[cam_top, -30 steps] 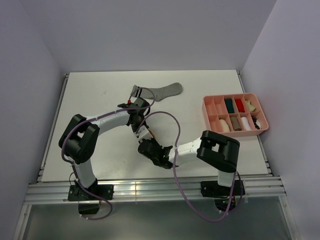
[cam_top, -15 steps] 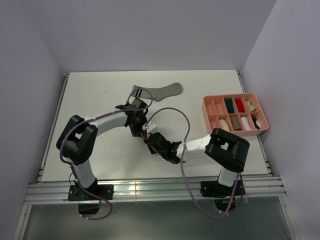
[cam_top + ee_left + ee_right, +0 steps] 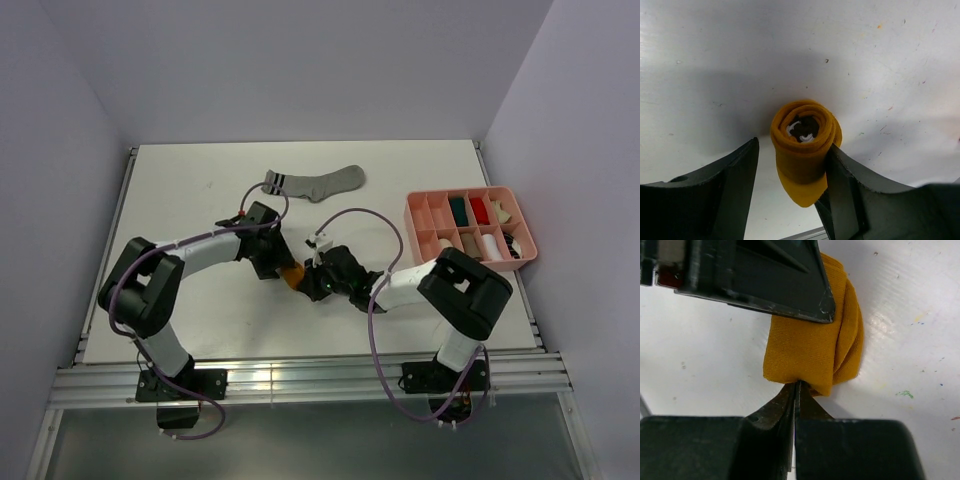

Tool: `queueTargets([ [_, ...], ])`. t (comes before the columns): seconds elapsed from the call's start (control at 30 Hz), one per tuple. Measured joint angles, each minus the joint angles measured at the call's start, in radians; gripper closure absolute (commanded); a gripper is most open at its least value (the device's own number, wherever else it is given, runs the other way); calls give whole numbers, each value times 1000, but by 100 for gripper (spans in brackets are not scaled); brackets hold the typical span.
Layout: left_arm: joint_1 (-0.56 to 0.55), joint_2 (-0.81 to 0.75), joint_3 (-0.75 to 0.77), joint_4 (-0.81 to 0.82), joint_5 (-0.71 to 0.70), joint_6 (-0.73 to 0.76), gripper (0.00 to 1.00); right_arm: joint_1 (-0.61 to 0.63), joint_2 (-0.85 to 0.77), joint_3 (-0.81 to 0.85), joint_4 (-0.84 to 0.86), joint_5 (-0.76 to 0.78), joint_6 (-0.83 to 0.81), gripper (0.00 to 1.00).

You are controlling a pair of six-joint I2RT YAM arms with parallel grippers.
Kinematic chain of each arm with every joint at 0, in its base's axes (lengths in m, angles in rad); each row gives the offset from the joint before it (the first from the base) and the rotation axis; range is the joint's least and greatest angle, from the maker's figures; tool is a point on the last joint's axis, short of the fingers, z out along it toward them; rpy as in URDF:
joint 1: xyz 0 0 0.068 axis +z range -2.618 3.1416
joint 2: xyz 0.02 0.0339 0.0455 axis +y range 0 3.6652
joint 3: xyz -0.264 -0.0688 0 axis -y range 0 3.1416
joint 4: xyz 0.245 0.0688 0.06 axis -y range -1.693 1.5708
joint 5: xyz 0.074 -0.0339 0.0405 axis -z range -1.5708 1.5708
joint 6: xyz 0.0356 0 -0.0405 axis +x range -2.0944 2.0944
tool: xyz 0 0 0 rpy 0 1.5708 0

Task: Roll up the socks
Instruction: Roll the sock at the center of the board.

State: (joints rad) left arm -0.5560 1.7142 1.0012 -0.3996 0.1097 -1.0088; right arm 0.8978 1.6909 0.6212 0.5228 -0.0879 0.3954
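The mustard sock [image 3: 293,276] lies rolled up on the white table [image 3: 180,200], between my two grippers. Seen end-on in the left wrist view, the mustard roll [image 3: 805,142] sits between the jaws of my left gripper [image 3: 792,150], which is open. Its right finger [image 3: 840,175] touches the roll and the left finger stands apart. My right gripper [image 3: 797,386] is shut, its tips pinching the lower edge of the mustard sock [image 3: 805,347]. The grey sock [image 3: 315,183] with dark cuff stripes lies flat at the back of the table.
A pink compartment tray [image 3: 412,225] at the right edge holds several small rolled bundles. The left gripper's finger [image 3: 765,275] fills the top of the right wrist view. Both arms meet at mid-table, cables looping above them.
The right gripper shut on the roll's edge. The left gripper opened around the roll, and its arm shifted slightly left.
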Motion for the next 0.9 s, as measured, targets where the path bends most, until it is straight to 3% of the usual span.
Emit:
queueTargets([
  [0.47, 44, -47, -49, 44, 27, -10, 48, -128, 51, -37, 110, -278, 155, 100],
  [0.53, 44, -39, -49, 45, 34, -9, 51, -145, 76, -37, 137, -320, 181, 100],
  [0.7, 48, 6, -29, 40, 52, -5, 71, -172, 97, -32, 154, -385, 214, 100],
  [0.73, 49, 17, -15, 31, 57, -1, 73, -172, 97, -30, 148, -387, 214, 96],
  [0.87, 49, 68, 58, -31, 72, 27, 76, -172, 70, -4, 68, -379, 179, 58],
  [0.9, 48, 85, 85, -59, 72, 36, 76, -172, 49, 1, 28, -371, 159, 54],
])
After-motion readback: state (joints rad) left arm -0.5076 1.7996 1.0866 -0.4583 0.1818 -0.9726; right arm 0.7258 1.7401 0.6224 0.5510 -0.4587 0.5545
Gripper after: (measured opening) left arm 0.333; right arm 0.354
